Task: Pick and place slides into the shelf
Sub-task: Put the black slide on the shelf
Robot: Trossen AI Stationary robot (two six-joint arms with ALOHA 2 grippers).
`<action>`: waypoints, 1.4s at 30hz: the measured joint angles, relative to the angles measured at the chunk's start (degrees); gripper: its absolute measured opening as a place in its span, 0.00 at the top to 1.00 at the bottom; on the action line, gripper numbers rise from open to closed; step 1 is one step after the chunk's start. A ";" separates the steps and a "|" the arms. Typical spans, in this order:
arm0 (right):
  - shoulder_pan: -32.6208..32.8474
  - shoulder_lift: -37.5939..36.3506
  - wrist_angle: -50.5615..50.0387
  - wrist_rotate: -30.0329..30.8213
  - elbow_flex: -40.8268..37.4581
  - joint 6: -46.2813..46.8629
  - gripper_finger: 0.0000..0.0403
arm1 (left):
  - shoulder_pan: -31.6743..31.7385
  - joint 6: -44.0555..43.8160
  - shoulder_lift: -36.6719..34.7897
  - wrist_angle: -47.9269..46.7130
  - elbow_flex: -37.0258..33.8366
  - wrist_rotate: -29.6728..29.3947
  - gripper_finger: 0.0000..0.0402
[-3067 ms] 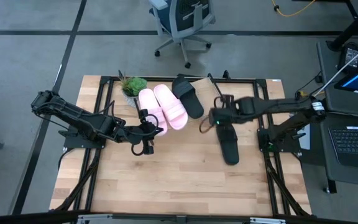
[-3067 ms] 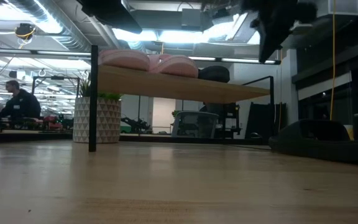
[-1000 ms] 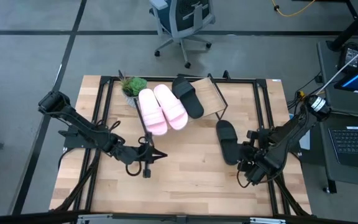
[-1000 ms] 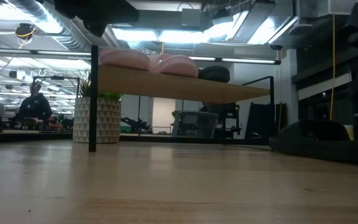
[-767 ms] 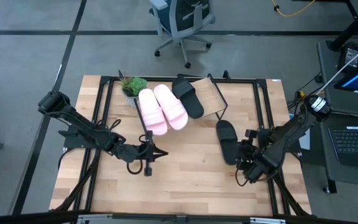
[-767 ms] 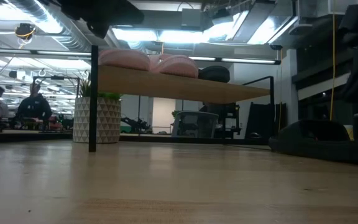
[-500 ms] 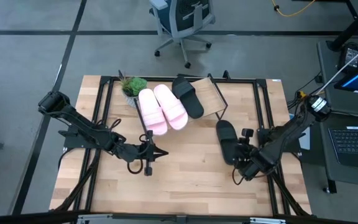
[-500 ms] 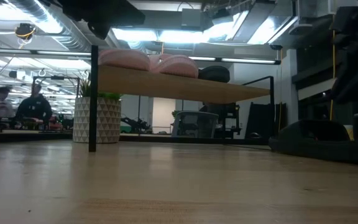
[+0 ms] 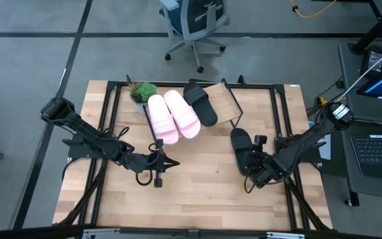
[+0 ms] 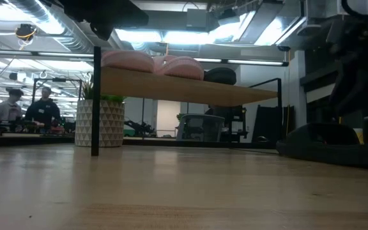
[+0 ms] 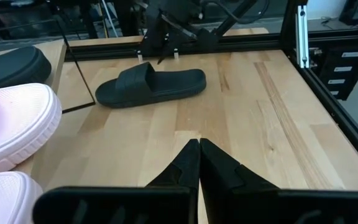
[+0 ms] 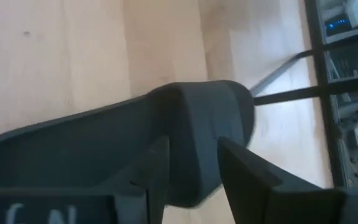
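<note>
Right gripper right of centre, jaws parted above a black slide lying on the table, left gripper left of centre, jaws closed and empty, three slides on the shelf up top

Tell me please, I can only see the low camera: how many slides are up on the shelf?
Observer: Three. From above, two pink slides and one black slide sit on the shelf.
Operator: Where's the other black one?
Observer: The second black slide lies flat on the table, off the shelf, on the right arm's side.
Operator: Is a gripper grabbing it?
Observer: No. The right gripper is above the slide's near end with its fingers open, while the left gripper waits shut over mid-table.
</note>
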 joint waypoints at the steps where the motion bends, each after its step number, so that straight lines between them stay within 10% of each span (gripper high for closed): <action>1: 0.00 0.00 1.31 -0.02 -0.72 -0.84 0.66 | 0.00 0.00 0.00 0.00 0.00 0.00 0.99; 42: -7.80 0.02 9.63 1.92 -6.54 -6.84 0.74 | -0.02 0.02 0.00 -1.05 0.02 -0.02 0.99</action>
